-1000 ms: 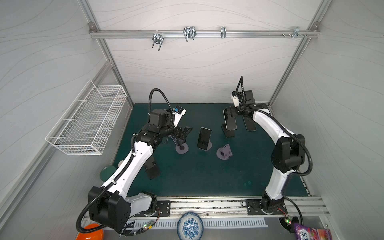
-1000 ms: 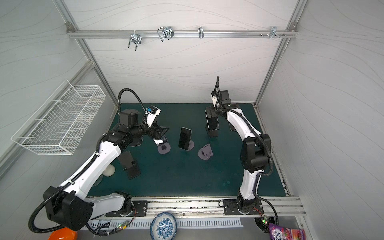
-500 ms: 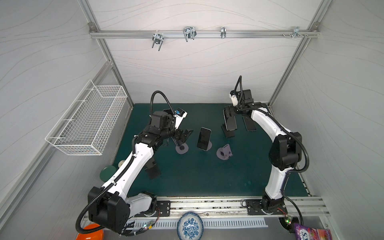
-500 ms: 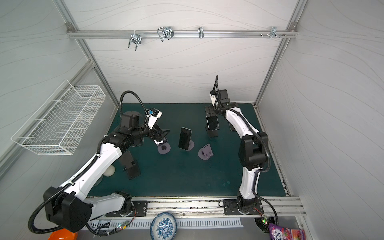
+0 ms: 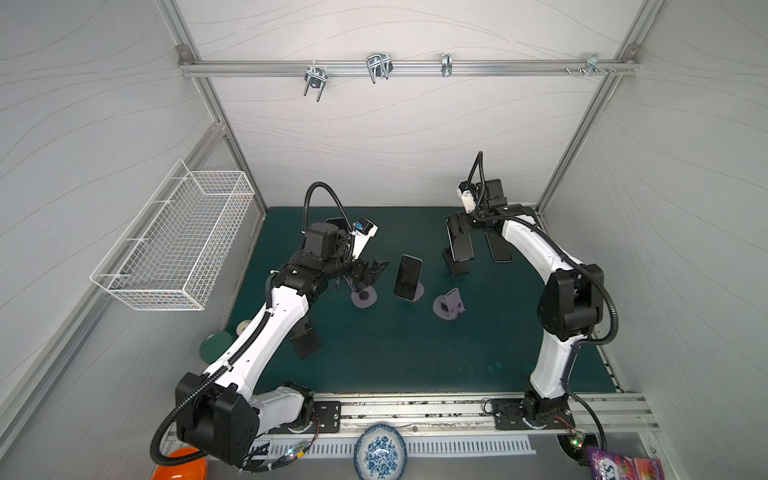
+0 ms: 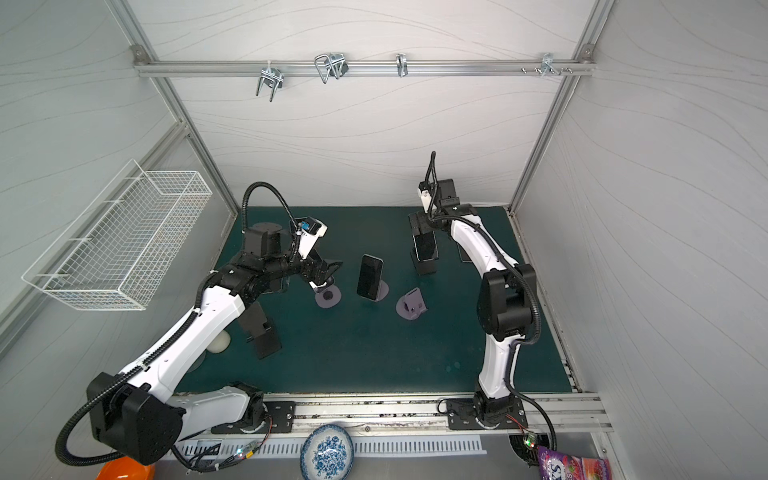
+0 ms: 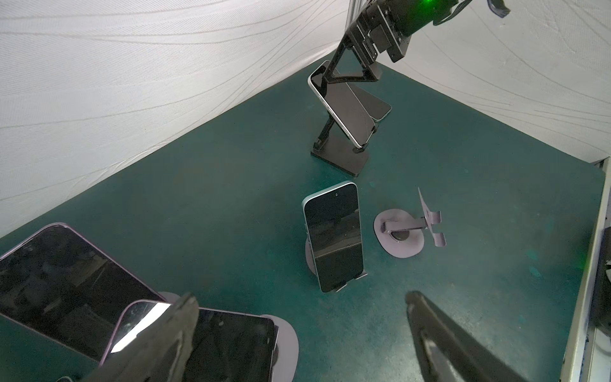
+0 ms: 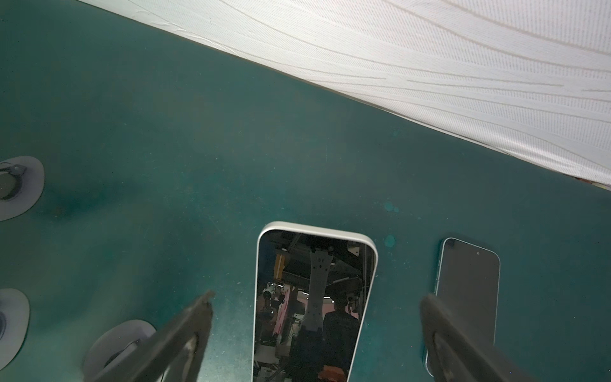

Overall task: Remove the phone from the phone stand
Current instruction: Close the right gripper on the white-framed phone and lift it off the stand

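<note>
Four phones rest on stands. A dark phone (image 5: 409, 276) (image 7: 334, 238) leans on a purple stand (image 5: 419, 291) mid-mat. A white-edged phone (image 8: 314, 297) (image 5: 461, 248) rests on a black phone stand (image 5: 457, 266) (image 7: 340, 155); my right gripper (image 8: 319, 299) (image 5: 457, 226) hangs open over it, one finger on each side, not touching. Two purple-edged phones sit on purple stands by my open left gripper (image 7: 301, 299) (image 5: 372, 270), which holds nothing.
An empty purple stand (image 5: 449, 305) (image 7: 400, 238) sits right of the middle phone. A loose phone lies flat on the green mat (image 5: 395, 353) by the black stand. Another black stand (image 5: 305, 336) stands under the left arm.
The left arm has crept slightly toward the middle of the mat. The right arm has barely moved. Both grippers stay open.
</note>
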